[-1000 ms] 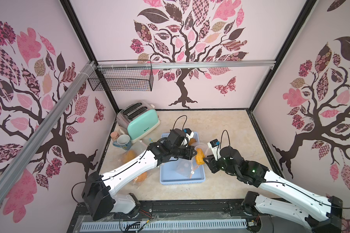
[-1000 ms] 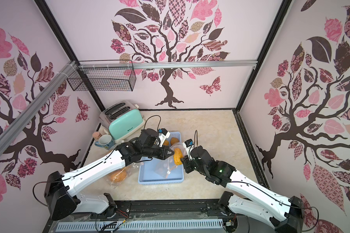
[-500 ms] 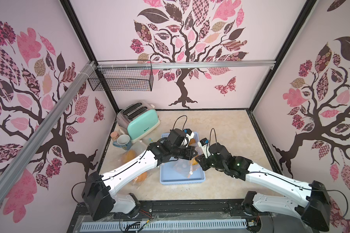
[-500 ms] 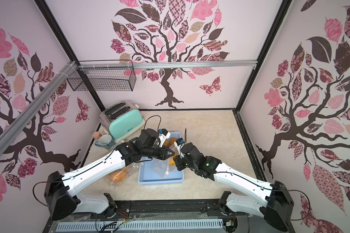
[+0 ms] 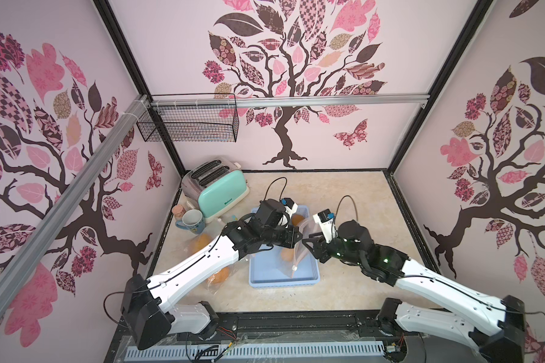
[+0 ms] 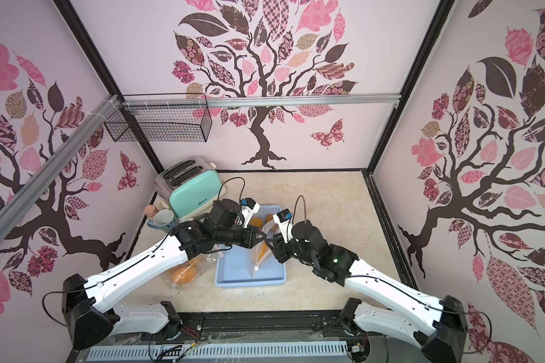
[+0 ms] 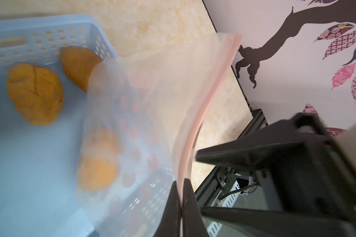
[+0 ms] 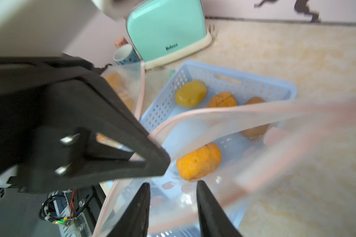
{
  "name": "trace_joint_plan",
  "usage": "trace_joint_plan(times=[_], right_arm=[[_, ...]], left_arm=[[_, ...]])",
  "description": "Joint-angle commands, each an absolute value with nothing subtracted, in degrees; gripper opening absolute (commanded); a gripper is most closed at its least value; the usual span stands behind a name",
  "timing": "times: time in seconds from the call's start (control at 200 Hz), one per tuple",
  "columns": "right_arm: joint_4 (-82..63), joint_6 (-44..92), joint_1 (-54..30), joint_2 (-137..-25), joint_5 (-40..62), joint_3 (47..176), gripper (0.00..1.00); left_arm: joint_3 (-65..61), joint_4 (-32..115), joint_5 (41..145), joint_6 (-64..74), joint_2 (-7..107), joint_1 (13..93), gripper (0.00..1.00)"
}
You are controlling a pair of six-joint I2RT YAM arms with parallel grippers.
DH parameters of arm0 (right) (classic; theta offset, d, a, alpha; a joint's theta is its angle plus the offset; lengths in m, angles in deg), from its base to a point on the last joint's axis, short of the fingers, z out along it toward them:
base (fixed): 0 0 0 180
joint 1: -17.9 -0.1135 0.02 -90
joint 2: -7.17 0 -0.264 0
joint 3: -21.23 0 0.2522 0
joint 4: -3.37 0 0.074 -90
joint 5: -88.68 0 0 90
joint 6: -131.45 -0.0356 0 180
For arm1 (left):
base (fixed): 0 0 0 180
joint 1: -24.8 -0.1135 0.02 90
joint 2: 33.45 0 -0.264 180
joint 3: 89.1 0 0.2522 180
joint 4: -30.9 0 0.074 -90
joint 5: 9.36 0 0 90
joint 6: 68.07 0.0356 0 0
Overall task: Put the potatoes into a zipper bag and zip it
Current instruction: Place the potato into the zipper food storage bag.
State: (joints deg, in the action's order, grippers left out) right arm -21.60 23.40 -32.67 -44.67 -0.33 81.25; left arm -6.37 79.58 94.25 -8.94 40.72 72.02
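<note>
1. Pink walls with tree decals box in a beige tabletop [image 5: 343, 201]. A blue basket [image 5: 283, 282] sits in the middle of it, with a mint toaster [image 5: 217, 191] and a mug [image 5: 191, 220] toward the far left corner.
2. My left claw [image 7: 181, 184] is pinched together on the pink zipper strip of the zipper bag [image 7: 158, 92]. It holds the bag up over the basket with the mouth gaping toward my other arm.
3. My right claw [image 8: 173, 182] is right at that mouth with its jaws apart, and I see nothing gripped between them.
4. One orange potato [image 8: 198, 161] lies low inside the bag, above the basket floor.
5. At least three loose potatoes [image 8: 190, 96] lie at the far end of the basket, outside the bag. One of them is partly hidden behind the film.
6. Other clear bags [image 5: 218, 276] with orange potatoes in them lie on the tabletop just left of the basket, partly under my left arm. I cannot tell whether they are zipped.
7. I judge the job to be partway done. This bag has one potato in it, the loose ones have yet to go in, and the zipper strip is wide open, so the zipping is not yet done.
</note>
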Motion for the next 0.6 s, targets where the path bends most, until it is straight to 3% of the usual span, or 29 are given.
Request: trace_joint_plan(times=[0.0, 0.23, 0.595], right_arm=[[-20.7, 25.1, -33.0, -37.7, -3.3, 82.2, 0.46], [-18.3, 24.8, -32.9, -33.5, -9.7, 79.5, 0.53], [-18.1, 19.4, -32.9, -56.5, -3.3, 86.4, 0.60]], left_arm=[[-0.4, 85.9, 87.0, -5.5, 35.8, 70.0, 0.00], [5.2, 97.3, 65.9, 1.2, 25.4, 66.3, 0.00], [5.3, 110.5, 34.3, 4.4, 13.7, 65.8, 0.00]])
